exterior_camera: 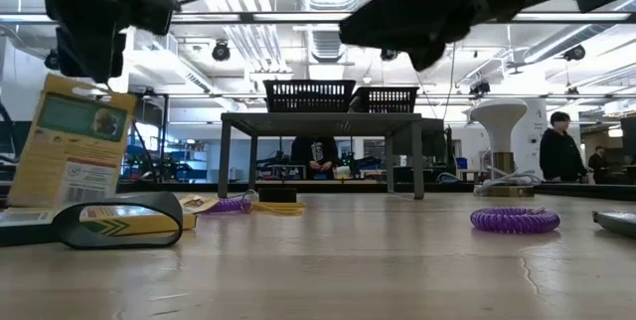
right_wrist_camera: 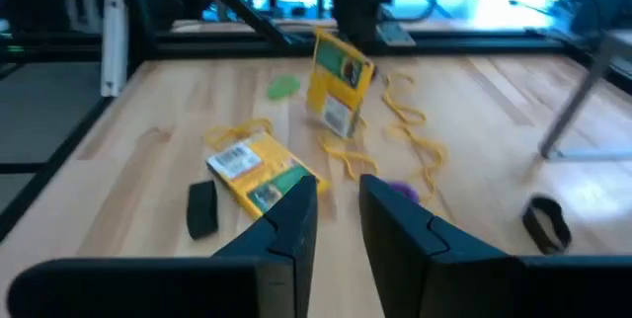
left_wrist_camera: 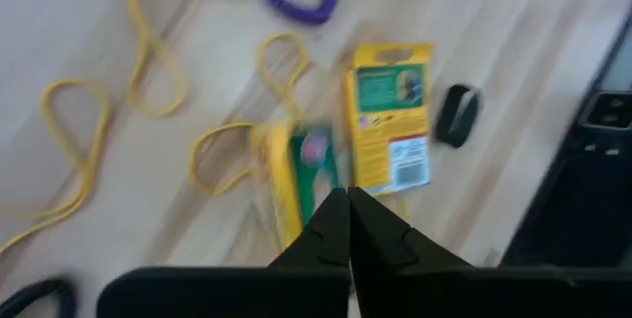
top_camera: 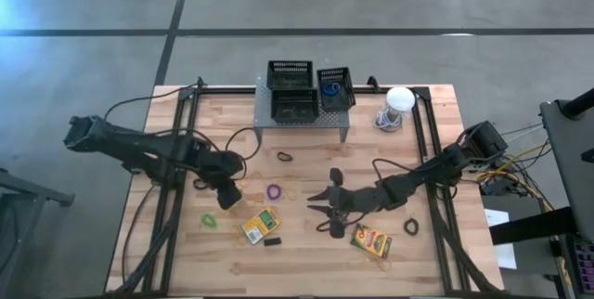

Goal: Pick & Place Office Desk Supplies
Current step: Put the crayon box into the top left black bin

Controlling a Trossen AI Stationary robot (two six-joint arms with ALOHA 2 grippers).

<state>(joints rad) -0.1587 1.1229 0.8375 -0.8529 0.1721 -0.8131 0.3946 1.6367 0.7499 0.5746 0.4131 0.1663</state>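
Left gripper [left_wrist_camera: 348, 221], jaws shut tight on one of two crayon boxes, hangs just above the worktop; it's the nearer arm. One box [left_wrist_camera: 390, 118] hangs from the left gripper, the other lies flat w/ its long side running away from the jaws. Right gripper [right_wrist_camera: 339, 211], jaws a bit apart, holds nothing, faces those boxes from farther off. Third box [top_camera: 371, 240] sits beside the right arm. Can't tell what's in the baskets [top_camera: 291, 78].

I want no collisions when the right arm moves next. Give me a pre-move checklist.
1. Left gripper shut on the lifted crayon box: ok.
2. Right gripper open, nothing between its fingers: ok.
3. Flat crayon box lies free on the table in front of the right gripper: ok.
4. Black block is apart from the flat crayon box: ok.
5. Room left in the baskets: cannot tell.
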